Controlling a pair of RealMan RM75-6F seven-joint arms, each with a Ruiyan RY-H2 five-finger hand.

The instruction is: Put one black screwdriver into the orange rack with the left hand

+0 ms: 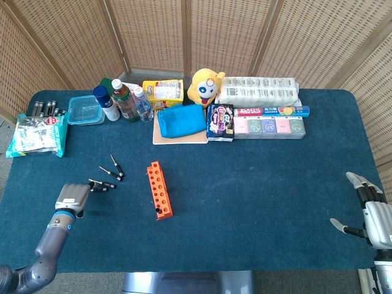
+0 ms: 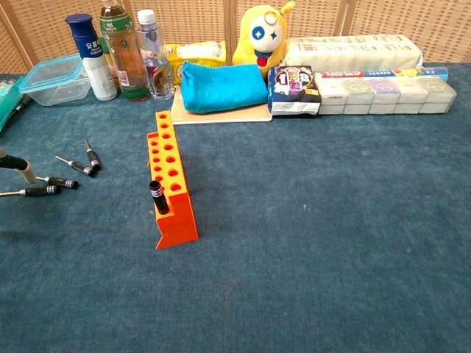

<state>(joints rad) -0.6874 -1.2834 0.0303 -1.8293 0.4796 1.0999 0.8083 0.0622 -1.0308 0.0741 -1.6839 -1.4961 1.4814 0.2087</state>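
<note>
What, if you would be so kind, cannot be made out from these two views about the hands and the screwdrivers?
- Left hand: the head view shows its back only, hiding the fingers; the chest view's left edge cuts off all but a fingertip.
- Whether it touches the nearest black screwdriver: too small to tell.
- Right hand: partly cut off by the head view's right edge; absent from the chest view.

One black screwdriver stands in the orange rack — upright.

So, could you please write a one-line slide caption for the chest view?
Orange rack holding one black screwdriver, four more screwdrivers lying on the blue table to its left.
</note>
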